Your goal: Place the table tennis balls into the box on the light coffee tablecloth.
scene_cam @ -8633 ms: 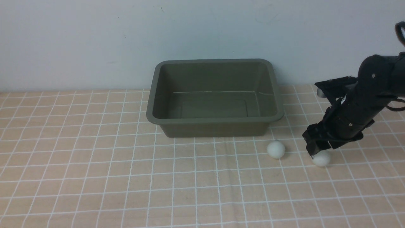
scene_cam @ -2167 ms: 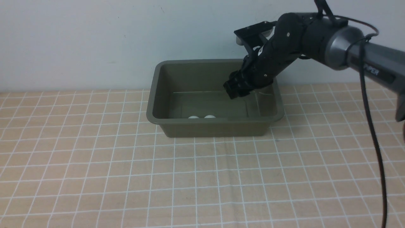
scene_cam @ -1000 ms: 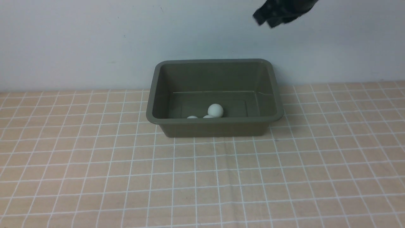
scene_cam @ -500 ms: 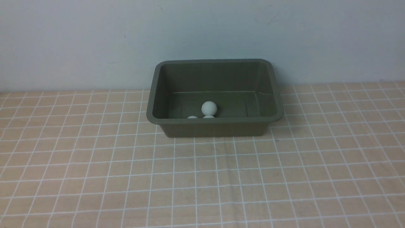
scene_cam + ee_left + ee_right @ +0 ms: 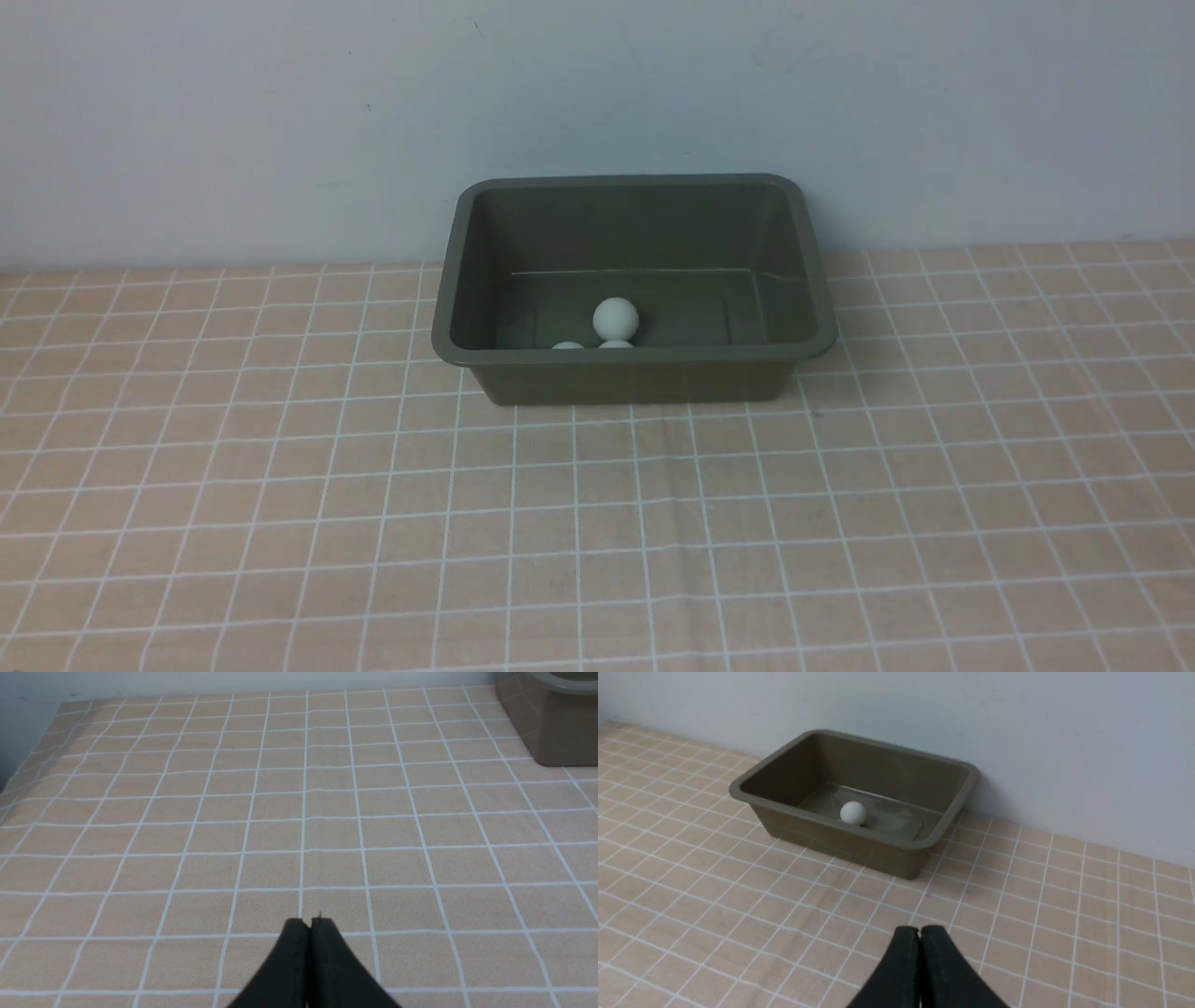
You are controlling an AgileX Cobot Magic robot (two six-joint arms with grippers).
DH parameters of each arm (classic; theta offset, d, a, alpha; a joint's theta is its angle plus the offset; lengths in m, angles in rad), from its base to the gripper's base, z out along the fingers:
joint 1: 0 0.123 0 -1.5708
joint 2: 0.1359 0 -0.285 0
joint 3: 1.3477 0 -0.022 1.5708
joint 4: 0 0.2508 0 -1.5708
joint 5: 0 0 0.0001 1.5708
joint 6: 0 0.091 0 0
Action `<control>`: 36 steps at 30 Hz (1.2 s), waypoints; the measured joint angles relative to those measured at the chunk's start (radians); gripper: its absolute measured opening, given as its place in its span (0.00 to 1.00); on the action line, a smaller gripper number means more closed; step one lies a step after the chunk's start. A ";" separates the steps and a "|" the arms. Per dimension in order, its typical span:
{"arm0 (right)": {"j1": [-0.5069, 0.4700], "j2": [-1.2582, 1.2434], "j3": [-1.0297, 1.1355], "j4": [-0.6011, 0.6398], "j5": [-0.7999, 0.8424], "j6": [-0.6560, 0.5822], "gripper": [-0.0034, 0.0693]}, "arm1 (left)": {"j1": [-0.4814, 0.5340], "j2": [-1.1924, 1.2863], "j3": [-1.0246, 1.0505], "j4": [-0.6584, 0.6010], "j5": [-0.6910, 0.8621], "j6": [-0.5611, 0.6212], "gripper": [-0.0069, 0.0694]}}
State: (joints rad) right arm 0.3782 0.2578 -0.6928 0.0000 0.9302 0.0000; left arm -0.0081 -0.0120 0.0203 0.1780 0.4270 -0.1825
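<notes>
The olive-green box (image 5: 812, 280) stands on the light coffee tablecloth (image 5: 597, 523) against the back wall. Three white table tennis balls lie inside it: one in full view (image 5: 615, 318) and two half hidden behind the near rim, one (image 5: 567, 345) beside the other (image 5: 615, 343). The right wrist view shows the box (image 5: 952, 812) and one ball (image 5: 853, 812). The box's corner shows in the left wrist view (image 5: 551, 732). Neither arm shows in the front view. My left gripper (image 5: 309, 924) is shut and empty above the cloth. My right gripper (image 5: 919, 931) is shut and empty, back from the box.
A pale blue-grey wall (image 5: 597, 112) rises right behind the box. The cloth's edge drops off at one side in the left wrist view (image 5: 18, 765). A slight crease (image 5: 667, 467) runs through the cloth in front of the box.
My right arm, over the box 2.2 s ago, has lifted out of the front view. The third ball dropped into the box, rolled a little left and now lies still.
</notes>
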 joint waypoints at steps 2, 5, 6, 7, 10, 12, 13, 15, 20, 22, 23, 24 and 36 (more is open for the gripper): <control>0.000 -0.009 0.008 0.000 -0.004 0.000 0.03 | 0.000 0.000 0.000 0.000 0.000 0.000 0.00; 0.000 -0.009 0.008 0.000 -0.023 0.000 0.03 | 0.000 0.000 0.000 0.000 0.000 0.000 0.00; 0.000 -0.009 0.008 0.000 -0.024 0.000 0.03 | 0.000 0.000 0.000 0.000 0.000 0.000 0.00; 0.000 -0.009 0.009 0.007 -0.025 0.000 0.03 | 0.000 0.000 0.000 0.000 0.000 0.000 0.00; 0.000 -0.009 0.009 0.009 -0.025 0.000 0.03 | 0.000 0.000 0.000 0.000 0.000 0.000 0.00; 0.000 -0.009 0.009 0.009 -0.024 0.000 0.03 | 0.000 0.000 0.000 0.000 0.000 0.000 0.00; 0.000 -0.009 0.009 0.009 -0.022 0.000 0.03 | 0.000 0.000 0.000 0.000 0.000 0.000 0.00; 0.000 -0.009 0.009 0.009 -0.015 0.000 0.03 | 0.000 0.000 0.000 0.000 0.000 0.000 0.00; -0.002 -0.009 0.019 0.000 -0.008 0.000 0.03 | 0.000 0.000 0.000 0.000 0.000 0.000 0.00; -0.023 -0.009 0.049 -0.020 -0.048 0.000 0.03 | 0.000 0.000 0.000 0.000 0.000 0.000 0.00; -0.062 -0.010 0.083 -0.031 -0.081 0.000 0.03 | 0.000 0.000 0.000 0.000 0.000 0.000 0.00; -0.096 -0.011 0.104 -0.035 -0.113 0.000 0.03 | 0.000 0.000 0.000 0.000 0.000 0.000 0.00; -0.445 -0.194 0.610 0.000 -0.428 0.000 0.03 | 0.000 0.000 0.000 0.000 0.000 0.000 0.00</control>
State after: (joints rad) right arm -0.0664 0.0639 -0.0826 0.0000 0.5022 0.0000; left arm -0.0081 -0.0120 0.0203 0.1780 0.4270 -0.1825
